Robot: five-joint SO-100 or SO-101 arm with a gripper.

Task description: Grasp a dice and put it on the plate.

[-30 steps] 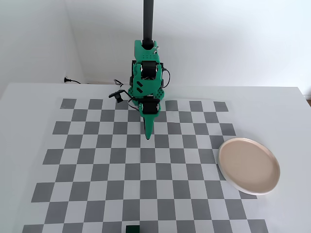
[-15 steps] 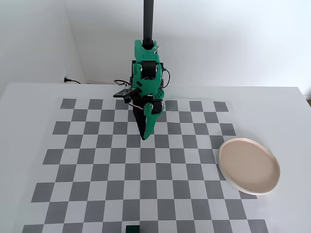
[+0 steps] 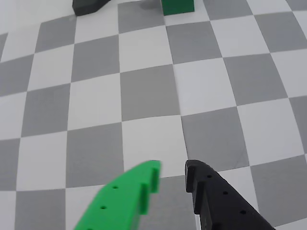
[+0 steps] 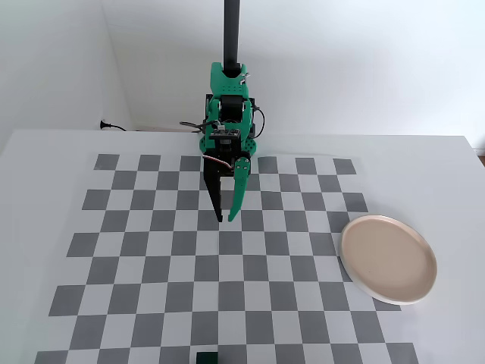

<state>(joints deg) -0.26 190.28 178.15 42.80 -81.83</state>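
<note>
**Arm poised above the board, cube not yet reached**

The white table [image 4: 45, 152] carries a grey-and-white checkered mat [image 4: 151, 265]. A round pale pinkish-beige plate [image 4: 388, 259] lies at the mat's right edge in the fixed view, empty, ready to receive the cube. The two-fingered green-and-black tool [image 4: 226, 218] hangs near the arm's base, slightly parted and holding nothing. The small dark green dice [image 4: 206, 357] sits at the mat's near edge, well apart from tool and plate.
</note>
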